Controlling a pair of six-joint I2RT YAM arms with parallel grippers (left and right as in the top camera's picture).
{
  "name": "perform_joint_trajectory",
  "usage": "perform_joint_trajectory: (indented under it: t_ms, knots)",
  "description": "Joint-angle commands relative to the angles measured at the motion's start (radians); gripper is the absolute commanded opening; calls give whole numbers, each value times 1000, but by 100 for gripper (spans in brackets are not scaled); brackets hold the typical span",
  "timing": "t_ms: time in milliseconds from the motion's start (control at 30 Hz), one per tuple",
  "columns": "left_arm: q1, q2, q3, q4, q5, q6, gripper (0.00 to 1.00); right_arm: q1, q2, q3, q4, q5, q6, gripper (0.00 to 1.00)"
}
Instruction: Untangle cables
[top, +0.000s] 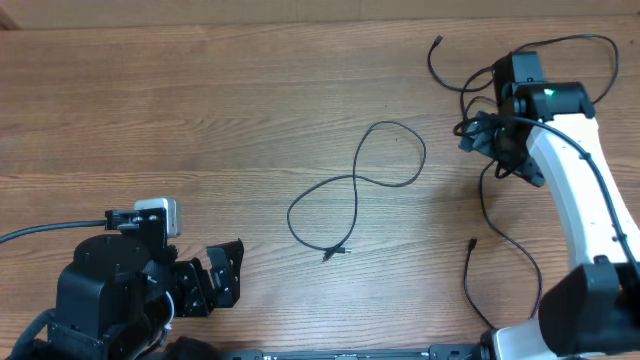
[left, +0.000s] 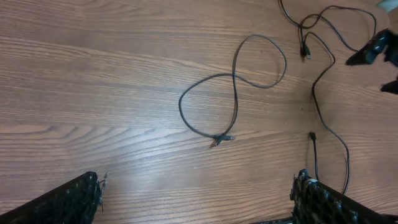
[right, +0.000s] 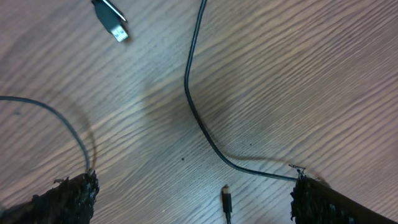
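While holding nothing: separate cables (top: 434, 58) crossing at table (top: 200, 110) far-right corner.
Left fingers (left: 329, 199), right fingers (right: 323, 202) spread, empty; pinch one next, draw clear.

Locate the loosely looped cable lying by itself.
Overhead view: the looped cable lies mid-table, between the left fingers and the other cables on the right.

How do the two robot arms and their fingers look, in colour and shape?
The left arm is all black, with a small grey camera box and a black lead. The right arm has white links, black joints, a green light and a thin black wire. Both have black, rough fingers.
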Motion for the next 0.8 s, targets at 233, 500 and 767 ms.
perform_joint_trajectory:
  t_ms: [233, 500, 767]
  knots:
    - [-6, 3, 2, 1, -14, 8, 99, -81, 133, -70, 111, -144, -101, 97]
    - [-7, 3, 2, 1, -14, 8, 100, -155, 145, -156, 212, -179, -101, 100]
    - [-6, 3, 2, 1, -14, 8, 100, -153, 145, -280, 308, -192, -101, 95]
